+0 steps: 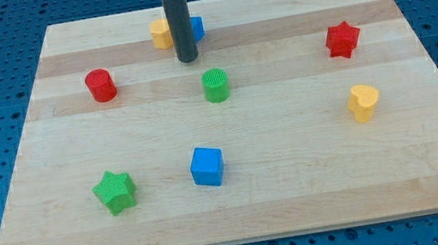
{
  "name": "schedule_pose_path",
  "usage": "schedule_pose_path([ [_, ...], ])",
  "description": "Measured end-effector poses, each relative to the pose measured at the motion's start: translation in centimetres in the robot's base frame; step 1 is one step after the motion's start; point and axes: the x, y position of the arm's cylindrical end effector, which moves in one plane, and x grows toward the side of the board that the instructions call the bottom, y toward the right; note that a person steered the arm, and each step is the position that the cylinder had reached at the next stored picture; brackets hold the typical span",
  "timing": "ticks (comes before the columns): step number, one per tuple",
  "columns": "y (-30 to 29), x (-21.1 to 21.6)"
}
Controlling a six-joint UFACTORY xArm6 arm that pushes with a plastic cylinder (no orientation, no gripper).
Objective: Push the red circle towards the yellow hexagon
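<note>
The red circle is a short cylinder at the view's left, on the upper part of the board. The yellow hexagon sits near the view's top centre, partly hidden behind the rod. My tip rests on the board just below and right of the yellow hexagon, about a hundred pixels right of the red circle and slightly above it. It touches neither block.
A blue block sits behind the rod, next to the yellow hexagon. A green cylinder lies just below my tip. A red star, a yellow heart, a blue cube and a green star are spread over the wooden board.
</note>
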Motion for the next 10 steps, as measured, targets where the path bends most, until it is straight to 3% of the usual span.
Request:
schedule_pose_path([
  [4,-13.6,0.0],
  [5,-14.4,0.0],
  [7,-15.0,6.6],
  [8,-15.7,6.6],
  [9,-20.8,6.6],
  [10,-20.8,8.4],
])
